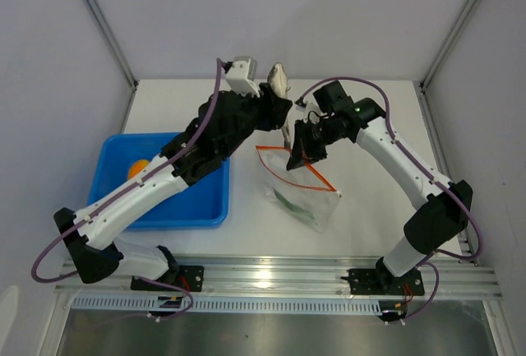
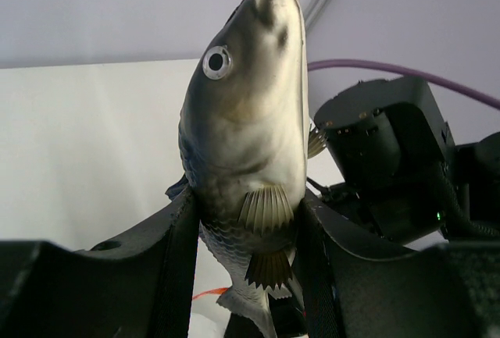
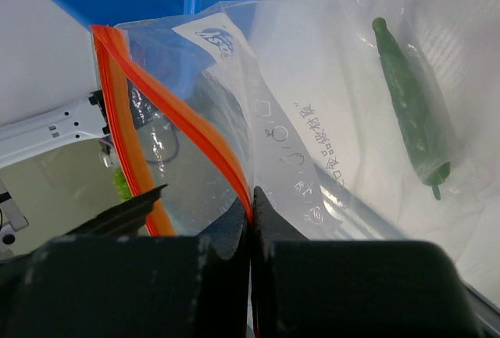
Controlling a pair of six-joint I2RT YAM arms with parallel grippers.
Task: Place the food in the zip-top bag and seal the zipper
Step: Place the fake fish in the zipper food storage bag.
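Note:
My left gripper (image 1: 278, 112) is shut on a silver-grey toy fish (image 1: 279, 83), head up, held above the far end of the zip-top bag (image 1: 306, 196); the left wrist view shows the fish (image 2: 246, 119) clamped between both fingers. My right gripper (image 1: 297, 157) is shut on the bag's orange-red zipper (image 3: 187, 112) and holds that edge up, so the mouth gapes. A dark green elongated piece (image 3: 410, 104) lies inside the bag (image 3: 328, 80). A yellow-orange piece (image 1: 138, 168) lies in the blue tray.
The blue tray (image 1: 205, 208) stands at the left, under my left arm. The bag lies right of it on the white table. An aluminium rail (image 1: 279, 278) runs along the near edge. Grey walls close in the back and sides.

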